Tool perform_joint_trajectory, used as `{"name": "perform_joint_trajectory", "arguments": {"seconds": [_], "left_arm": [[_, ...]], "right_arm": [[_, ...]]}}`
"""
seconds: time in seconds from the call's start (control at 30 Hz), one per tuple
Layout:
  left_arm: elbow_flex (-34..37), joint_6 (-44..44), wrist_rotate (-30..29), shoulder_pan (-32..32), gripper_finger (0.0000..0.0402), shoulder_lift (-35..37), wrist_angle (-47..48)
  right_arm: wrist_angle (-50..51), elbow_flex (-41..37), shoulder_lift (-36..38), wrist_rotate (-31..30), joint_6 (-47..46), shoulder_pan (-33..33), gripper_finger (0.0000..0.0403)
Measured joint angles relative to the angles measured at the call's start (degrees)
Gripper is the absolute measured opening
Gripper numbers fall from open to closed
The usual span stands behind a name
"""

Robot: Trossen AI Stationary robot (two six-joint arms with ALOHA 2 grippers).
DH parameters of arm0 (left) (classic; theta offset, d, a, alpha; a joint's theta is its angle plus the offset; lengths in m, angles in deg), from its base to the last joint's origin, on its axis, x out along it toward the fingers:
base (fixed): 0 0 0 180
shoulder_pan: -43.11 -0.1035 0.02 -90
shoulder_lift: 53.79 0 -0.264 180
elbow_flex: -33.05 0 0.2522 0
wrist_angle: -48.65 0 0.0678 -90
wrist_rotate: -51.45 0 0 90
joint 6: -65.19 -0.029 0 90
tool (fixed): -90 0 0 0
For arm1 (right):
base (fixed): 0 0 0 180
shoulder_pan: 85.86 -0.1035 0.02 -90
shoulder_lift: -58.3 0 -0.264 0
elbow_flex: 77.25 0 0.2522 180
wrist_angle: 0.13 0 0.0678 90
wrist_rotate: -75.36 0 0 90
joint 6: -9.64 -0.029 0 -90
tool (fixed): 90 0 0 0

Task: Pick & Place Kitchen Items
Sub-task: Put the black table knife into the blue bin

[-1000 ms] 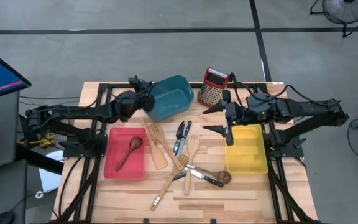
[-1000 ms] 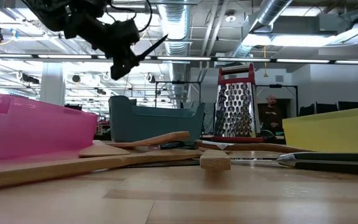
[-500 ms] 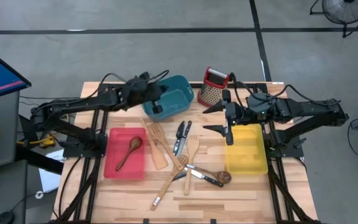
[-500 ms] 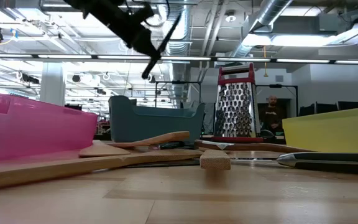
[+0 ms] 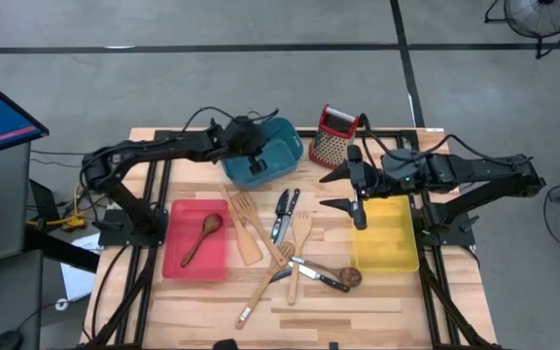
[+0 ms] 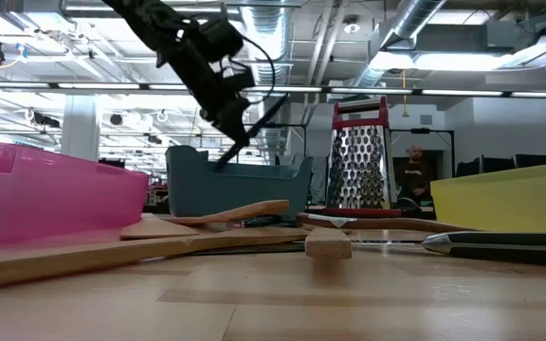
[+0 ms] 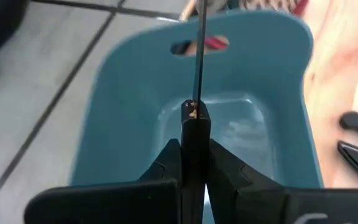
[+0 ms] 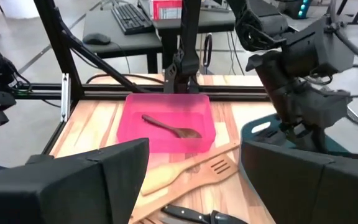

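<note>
While my left arm reaches across the table (image 5: 377, 292), the teal bin (image 5: 278, 146) sits right beneath my left gripper (image 7: 194, 163), which is clamped on a black-handled knife (image 7: 196, 134), blade pointing down into the bin. Beside my right gripper (image 5: 350, 188), its fingers spread wide with nothing between them, lies the yellow bin (image 5: 387, 233). Farther from it, past the loose wooden spatulas (image 5: 246, 228) and knives (image 5: 282, 214), the red bin (image 5: 197, 238) holds a dark wooden spoon (image 5: 202, 236).
</note>
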Motion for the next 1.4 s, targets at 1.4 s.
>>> {"name": "perform_joint_trajectory", "arguments": {"seconds": [1.4], "left_arm": [[0.7,-4.4,-2.9,0.5,0.0038,-7.8,7.5]], "right_arm": [[0.2,0.0,0.0,0.0,-1.5,0.0,0.0266]]}}
